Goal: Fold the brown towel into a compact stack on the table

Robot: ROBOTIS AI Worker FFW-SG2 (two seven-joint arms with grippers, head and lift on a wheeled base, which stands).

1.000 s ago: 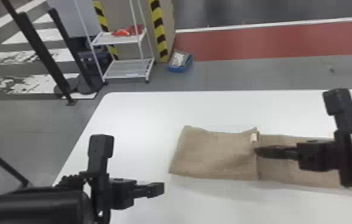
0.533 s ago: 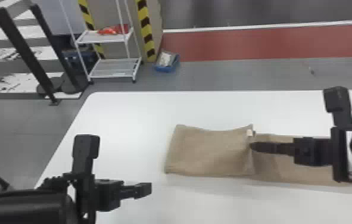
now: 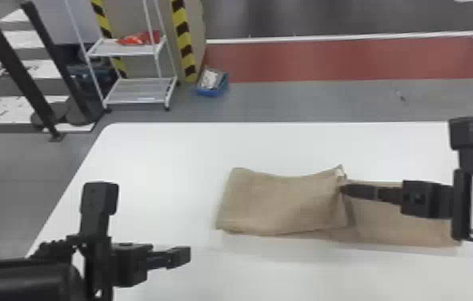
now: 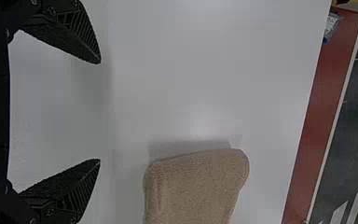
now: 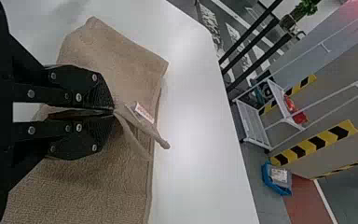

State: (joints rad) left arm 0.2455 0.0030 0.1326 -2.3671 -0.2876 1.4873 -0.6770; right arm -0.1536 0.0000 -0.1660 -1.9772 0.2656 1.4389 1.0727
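Across the white surface [image 3: 159,160], the folded left part of the brown towel [image 3: 283,204] has slid rightward with our right gripper [image 5: 113,112], its jaws pinching the upper layer beside a small tag [image 5: 143,112], likely to tighten the fold. Our left gripper [image 4: 100,111] waits apart, jaws spread, presumably leaving room.

Brown towel [image 3: 283,204], partly folded over, on the table

My two fingers [image 4: 77,35] stood wide apart over the white table [image 4: 191,70]. The towel [image 4: 193,186] lay on the table, nearer one finger, touching neither. Beyond the table edge, a red floor strip [image 4: 324,98] ran beside a white line [image 4: 338,109].
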